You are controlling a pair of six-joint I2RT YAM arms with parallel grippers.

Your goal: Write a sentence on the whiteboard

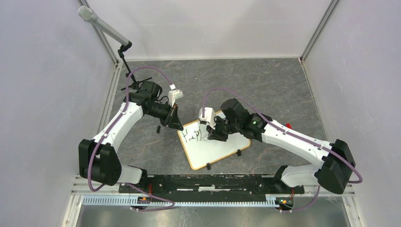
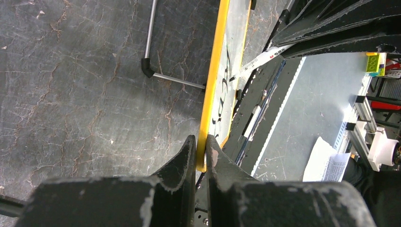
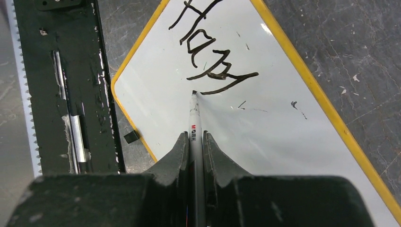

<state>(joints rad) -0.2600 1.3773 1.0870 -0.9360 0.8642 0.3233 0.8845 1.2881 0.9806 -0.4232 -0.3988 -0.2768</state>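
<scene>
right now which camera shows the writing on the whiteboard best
The right wrist view: the writing lies large and face-on at the marker tip. The top view shows a tiny scribble; the left wrist view sees the whiteboard edge-on.

Glossy whiteboard (image 3: pixel 156 94), matt veined tabletop (image 3: pixel 359 56)

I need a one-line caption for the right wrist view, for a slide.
Right gripper holds a marker, its tip on the whiteboard beside the first letters of the sentence.

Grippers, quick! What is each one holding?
Left gripper: shut on the edge of the whiteboard.
Right gripper: shut on the marker, tip touching the whiteboard.
</scene>
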